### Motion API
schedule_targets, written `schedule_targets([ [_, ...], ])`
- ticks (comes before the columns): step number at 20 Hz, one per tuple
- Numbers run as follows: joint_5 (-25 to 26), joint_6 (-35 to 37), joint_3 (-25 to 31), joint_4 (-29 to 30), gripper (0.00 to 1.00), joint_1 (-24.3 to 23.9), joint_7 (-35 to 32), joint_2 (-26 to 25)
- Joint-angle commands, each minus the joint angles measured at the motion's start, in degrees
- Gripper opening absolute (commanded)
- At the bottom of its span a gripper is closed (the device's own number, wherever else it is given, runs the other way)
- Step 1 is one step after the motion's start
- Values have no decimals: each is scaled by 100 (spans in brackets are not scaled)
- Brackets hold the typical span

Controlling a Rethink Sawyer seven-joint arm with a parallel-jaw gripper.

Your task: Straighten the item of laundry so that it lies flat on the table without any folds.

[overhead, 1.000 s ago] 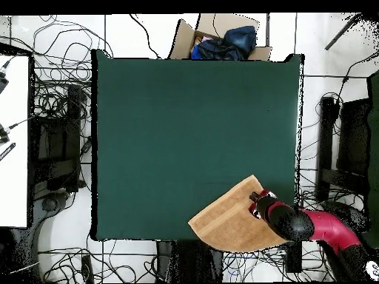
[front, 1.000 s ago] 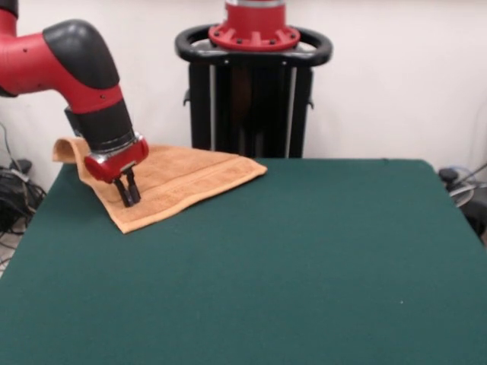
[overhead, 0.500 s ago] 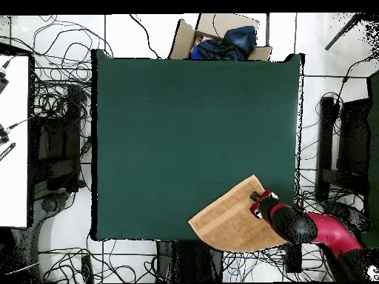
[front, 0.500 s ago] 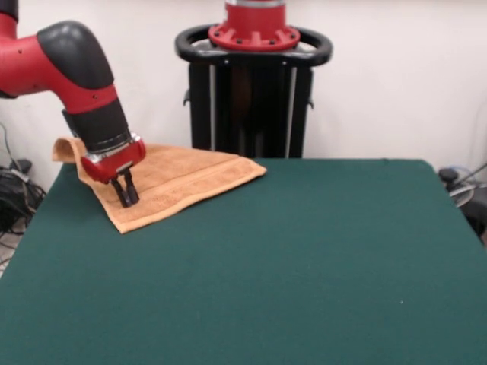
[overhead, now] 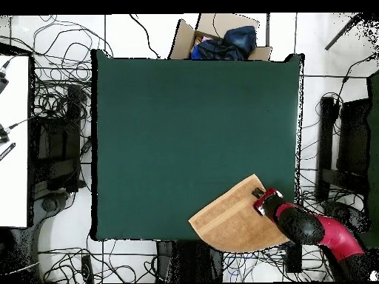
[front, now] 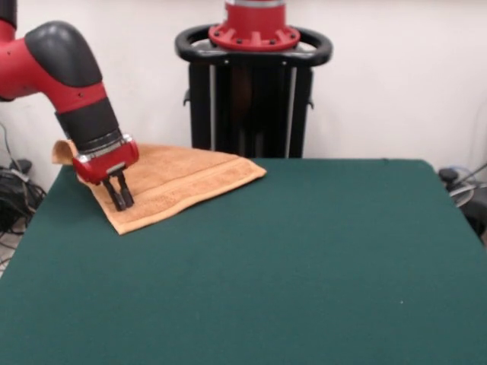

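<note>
The towel lies at one corner of the green desk, next to the pedestal, spread in a rough diamond with one corner lifted off the desk's edge behind the arm. The end effector points down at the towel's outer side, its two dark fingers pressed close together, the tips at or just above the cloth.

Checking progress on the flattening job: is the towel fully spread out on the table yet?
Not fully. The towel lies mostly flat at the table corner, but one corner curls up and part overhangs the edge.
</note>
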State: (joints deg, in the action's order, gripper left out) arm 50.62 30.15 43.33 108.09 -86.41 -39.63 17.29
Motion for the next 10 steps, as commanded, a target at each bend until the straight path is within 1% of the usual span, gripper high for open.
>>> schedule_targets([
  [1,-275,44,786,-880,0,-110,942,-409],
  [10,11,-27,686,-900,0,-16,717,-369],
])
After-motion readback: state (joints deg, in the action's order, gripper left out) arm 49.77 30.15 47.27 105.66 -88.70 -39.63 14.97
